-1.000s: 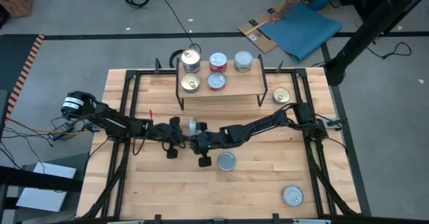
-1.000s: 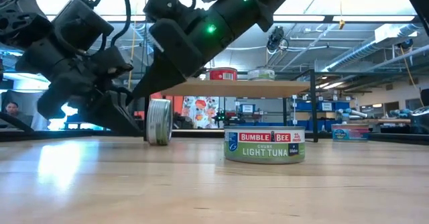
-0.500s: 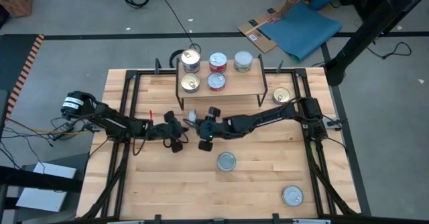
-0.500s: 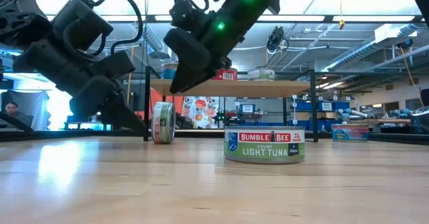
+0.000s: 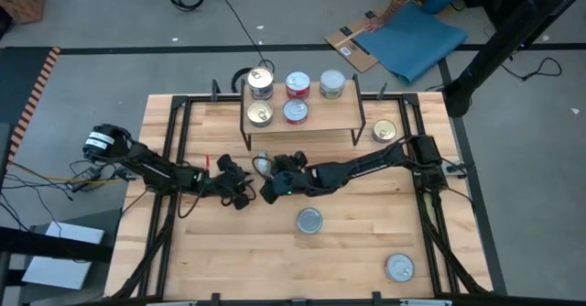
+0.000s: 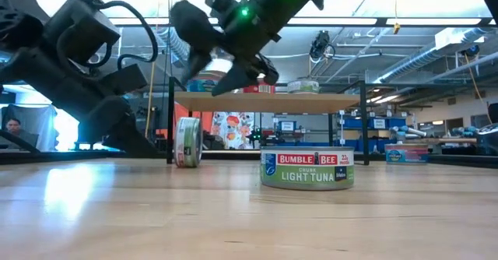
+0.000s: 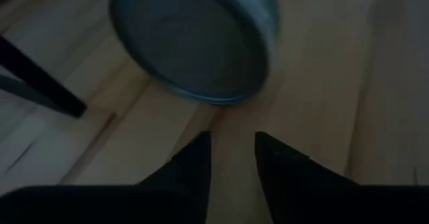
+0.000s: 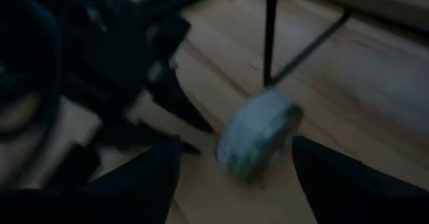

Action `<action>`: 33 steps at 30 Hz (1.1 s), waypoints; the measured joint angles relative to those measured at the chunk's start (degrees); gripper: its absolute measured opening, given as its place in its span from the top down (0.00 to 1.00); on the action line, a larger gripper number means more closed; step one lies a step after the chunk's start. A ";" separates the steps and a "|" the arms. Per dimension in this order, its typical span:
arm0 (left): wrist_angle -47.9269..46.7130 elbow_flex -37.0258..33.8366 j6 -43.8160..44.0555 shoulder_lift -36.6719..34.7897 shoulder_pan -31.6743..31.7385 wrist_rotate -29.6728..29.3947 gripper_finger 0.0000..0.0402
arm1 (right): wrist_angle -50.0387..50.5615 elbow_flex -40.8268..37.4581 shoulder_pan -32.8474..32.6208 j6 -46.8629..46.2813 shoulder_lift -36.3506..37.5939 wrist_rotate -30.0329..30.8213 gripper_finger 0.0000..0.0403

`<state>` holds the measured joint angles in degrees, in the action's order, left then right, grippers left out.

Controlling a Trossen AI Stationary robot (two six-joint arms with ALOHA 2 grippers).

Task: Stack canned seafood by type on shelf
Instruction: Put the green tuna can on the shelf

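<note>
Centrally, in front of the shelf [image 5: 302,114], one tin [image 6: 187,142] stands on its edge on the table [image 5: 366,251], free of both grippers.

Left gripper [image 5: 240,185]: arm stretched low across the table from its left side; fingers [image 7: 194,160] narrowly parted, empty, pointing at the tin's flat face from just beside it.

Right gripper [image 5: 275,180]: arm reaching from the right side toward the middle, raised off the table in the low view; fingers [image 8: 151,174] spread wide, empty, the edge-standing tin [image 8: 258,133] beyond them and apart.

Shelf: five tins on top, in two rows; one of them [image 5: 261,84] sits higher than the rest.

Table, other tins: one flat one labelled light tuna [image 6: 307,169] near the middle; one gold-topped [image 5: 385,131] right of the shelf; one silver-topped [image 5: 399,267] near the front right corner.

Hard to make out: the upright tin in the high view, largely masked by the two grippers; its label in both wrist views; labels of the shelf tins.
</note>
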<state>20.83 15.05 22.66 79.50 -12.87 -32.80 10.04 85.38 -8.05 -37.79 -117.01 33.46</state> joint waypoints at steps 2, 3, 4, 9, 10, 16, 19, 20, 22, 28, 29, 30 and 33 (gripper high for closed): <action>-0.43 -0.02 0.91 0.00 -0.49 -0.77 0.67 | -2.56 0.00 -0.01 -0.23 -0.05 0.01 0.24; -0.56 -0.02 1.59 0.00 -0.88 -1.27 0.66 | -3.86 0.02 -0.05 -0.23 -0.68 0.03 0.23; -0.87 0.01 1.95 0.00 -1.29 -1.79 0.65 | -5.13 0.04 -0.05 -0.23 -0.98 -0.02 0.22; -3.34 -0.06 3.87 0.00 -3.62 -4.98 0.61 | -4.98 0.09 0.37 -3.93 -3.37 -1.78 0.22; -3.17 -0.33 4.66 -0.02 -4.01 -5.59 0.60 | -5.20 0.19 0.37 -4.82 -4.12 -1.20 0.22; -1.80 -2.78 8.25 -0.07 -5.16 -6.58 0.59 | -6.45 0.57 0.63 -6.20 -4.88 -1.21 0.21; -0.58 -3.73 9.36 -0.02 -5.42 -6.56 0.59 | -7.64 0.57 0.96 -6.56 -6.18 -3.06 0.22; -0.52 -3.78 9.52 -0.02 -5.53 -6.56 0.59 | -7.36 0.52 1.04 -6.77 -6.44 -4.06 0.22; -0.47 -3.78 9.53 -0.02 -5.60 -6.56 0.59 | -8.40 0.78 1.19 -7.47 -7.58 -5.21 0.22; 1.14 -3.78 9.29 -0.02 -5.63 -6.54 0.59 | -6.29 0.85 1.68 -6.01 -7.67 -4.12 0.24; 1.24 -3.78 9.28 -0.02 -5.63 -6.53 0.59 | -6.59 0.85 1.91 -4.94 -7.67 -3.99 0.26; 1.32 -3.78 9.18 -0.02 -5.63 -6.53 0.59 | -6.68 0.85 2.12 -3.99 -7.65 -3.90 0.28; 1.71 -3.78 9.03 -0.02 -5.63 -6.42 0.59 | -6.93 0.87 2.87 -1.55 -7.61 -5.17 0.37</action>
<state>22.55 11.27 31.69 79.48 -18.50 -39.22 3.11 86.26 -5.18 -39.34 -124.62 28.29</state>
